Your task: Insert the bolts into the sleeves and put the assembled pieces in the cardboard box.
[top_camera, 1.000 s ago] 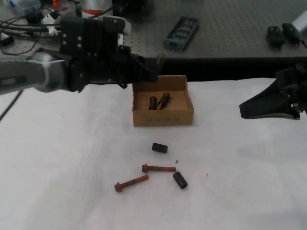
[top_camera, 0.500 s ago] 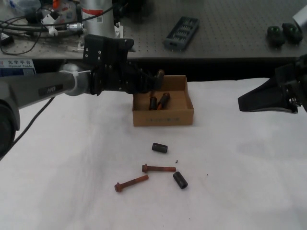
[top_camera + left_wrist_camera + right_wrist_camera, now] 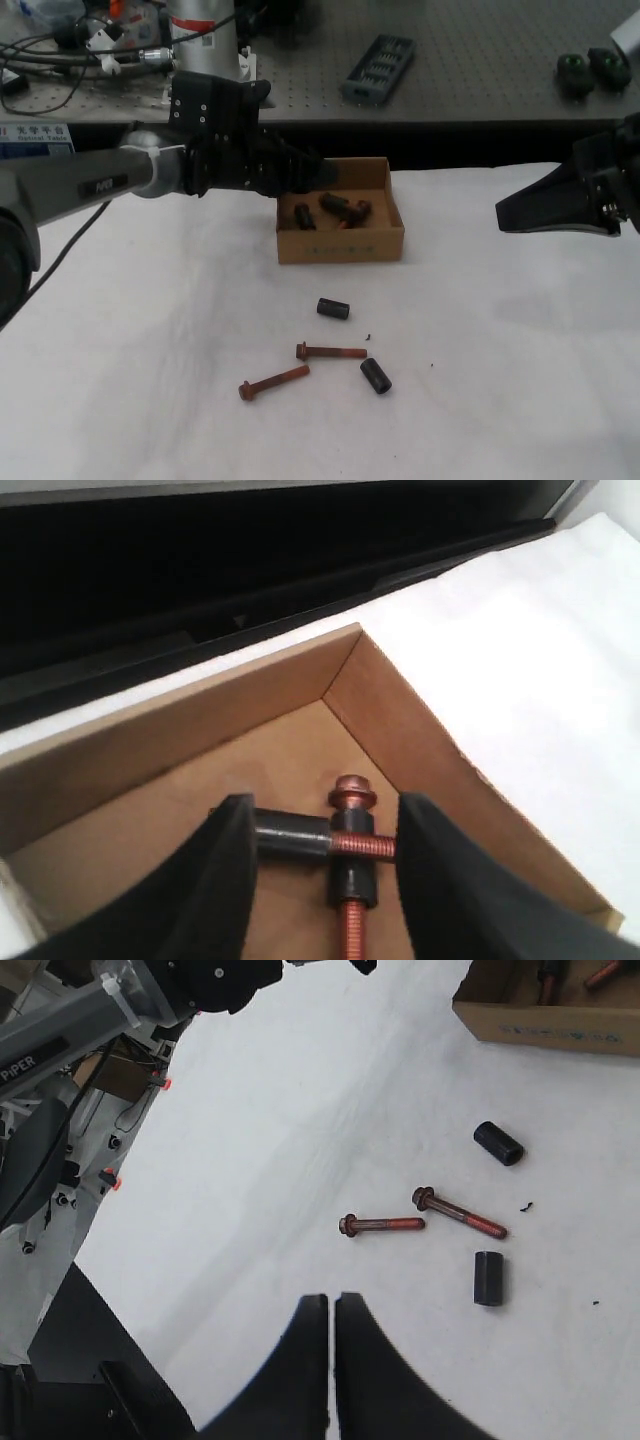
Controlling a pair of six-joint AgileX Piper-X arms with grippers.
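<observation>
- White cloth (image 3: 120, 400) — spread over the front of the bench, under every loose part.
- Near bolt (image 3: 274, 382) — rust-coloured, flat on the cloth, head to the left, shank tip just beside the head of the far bolt.
- Near sleeve (image 3: 376, 376) — black, lying on its side just right of the two bolts, touching neither.
- Far bolt (image 3: 332, 351) — rust-coloured, flat on the cloth, head to the left, shank pointing right toward the near sleeve.
- Far sleeve (image 3: 333, 308) — black, on its side between the bolts and the box, apart from both.
- Right gripper (image 3: 332, 1305) — fingers pressed together with nothing between them, hanging over the right side of the cloth, well apart from the box and the loose parts.
- Cardboard box (image 3: 340, 245) — open-topped, resting on the cloth beyond the far sleeve.
- Assembled pieces (image 3: 352, 880) — three bolts in black sleeves on the box floor, two of them crossed near a corner as seen in the left wrist view.
- Left gripper (image 3: 325, 802) — fingers spread wide and holding nothing, poised over the far left part of the box, with the assembled pieces showing between the fingers.
- Perforated bench (image 3: 480, 70) — dark, beyond the cloth's far edge.
- Black tray (image 3: 378, 65) — resting on the perforated bench, behind the box.
- Cables (image 3: 40, 50) — loose at the far left of the perforated bench.
</observation>
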